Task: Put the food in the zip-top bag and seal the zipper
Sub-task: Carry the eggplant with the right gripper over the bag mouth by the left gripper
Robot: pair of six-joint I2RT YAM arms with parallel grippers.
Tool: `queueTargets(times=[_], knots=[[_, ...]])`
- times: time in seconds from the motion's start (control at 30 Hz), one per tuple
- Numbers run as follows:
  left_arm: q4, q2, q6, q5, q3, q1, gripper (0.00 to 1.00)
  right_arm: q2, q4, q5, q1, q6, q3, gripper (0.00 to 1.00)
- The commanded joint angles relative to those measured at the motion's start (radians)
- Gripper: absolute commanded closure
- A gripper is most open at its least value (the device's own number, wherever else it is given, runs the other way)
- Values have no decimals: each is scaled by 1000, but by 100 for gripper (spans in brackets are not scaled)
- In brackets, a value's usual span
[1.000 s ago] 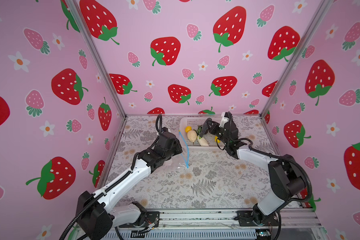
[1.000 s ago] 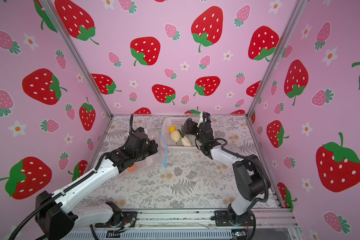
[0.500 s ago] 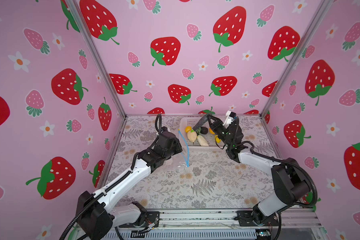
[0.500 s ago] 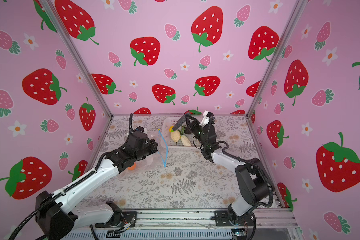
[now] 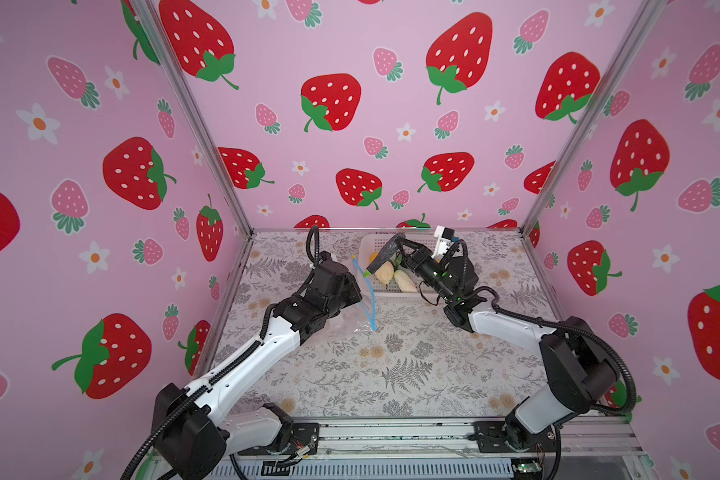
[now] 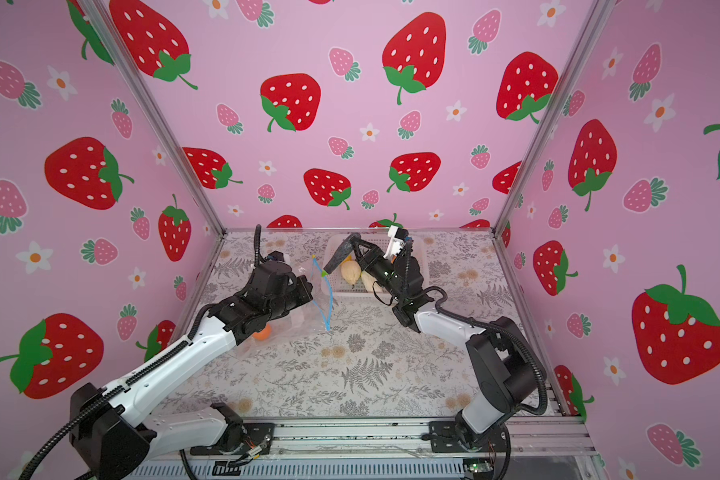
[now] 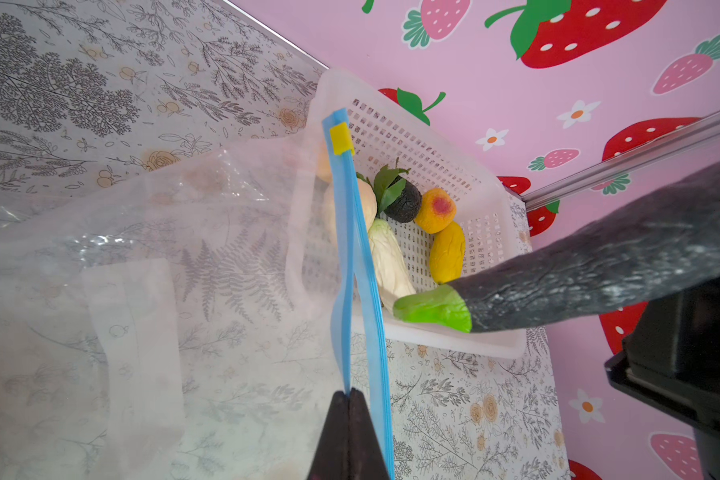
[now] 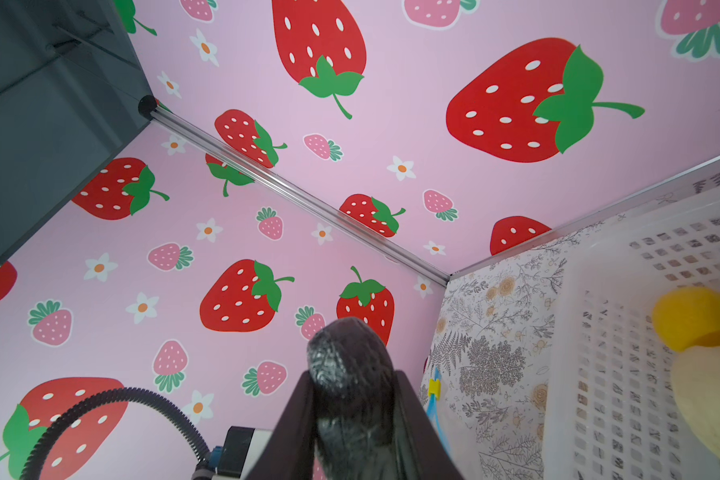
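Eggplant [image 7: 599,266]: long, dark, green-tipped; likely light and a little squashy; the dull skin should not slip; held by its blunt end it sticks out far and may swing; a grip nearer the middle would steady it
Right claw [image 8: 352,390]: clamped on the eggplant's blunt end, over the basket; green tip points toward the zipper
Bag [image 7: 184,249]: clear, thin, floppy; hangs from the left claw just beside the basket; likely sags shut unless a lip is held up
Zipper [image 7: 352,249]: blue strip, the stiffest part, so the place to hold; yellow tab [image 7: 341,139] at its far end; lips parted only narrowly
Left claw [image 7: 350,405]: together on one zipper lip, holding it raised
Basket [image 7: 433,340]: holds two cream pieces [image 7: 391,266], a black piece [image 7: 404,203] with leaves, a spotted piece [image 7: 435,210], a yellow piece [image 7: 447,253]
Bag contents: an orange piece [image 6: 262,332] shows by the left arm; in the bag or under it, I cannot tell
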Motion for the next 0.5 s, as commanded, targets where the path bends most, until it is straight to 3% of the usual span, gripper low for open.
queueTargets(times=[0.0,0.47], knots=[[-2,-29,-19,-9,45,4,100,22,31,-15,20,-2,-1,79],[3,-50,-26,3,43,4,100,75,1,80,73,-96,23,76]])
